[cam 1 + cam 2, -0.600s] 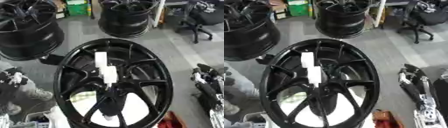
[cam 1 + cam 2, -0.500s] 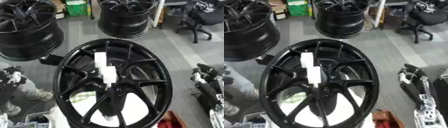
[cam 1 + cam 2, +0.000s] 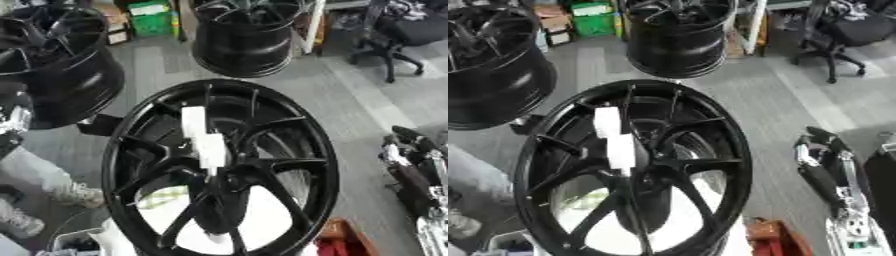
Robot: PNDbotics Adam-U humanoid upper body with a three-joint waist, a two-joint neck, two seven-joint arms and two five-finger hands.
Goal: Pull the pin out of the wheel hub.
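A big black spoked wheel hub (image 3: pixel 289 150) stands tilted in the middle of both views. A white pin (image 3: pixel 210 145), made of two blocky white sections, sticks out of its centre and leans up and to the left. My right hand (image 3: pixel 822 167) hangs at the right side, clear of the rim, with its fingers relaxed and nothing in them. Only a silver and black edge of my left hand (image 3: pixel 12 126) shows at the far left, well away from the wheel. Neither hand touches the pin.
Two more black wheels stand behind, one at back left (image 3: pixel 52 65) and one at back centre (image 3: pixel 245 35). An office chair (image 3: pixel 402 35) is at back right, a green box (image 3: pixel 153 20) behind. A person's shoe (image 3: pixel 77 196) is on the floor at left, an orange-red thing (image 3: pixel 337 240) below.
My left hand has slid up and toward the left edge, so less of it shows. The wheel, the pin and my right hand keep their places.
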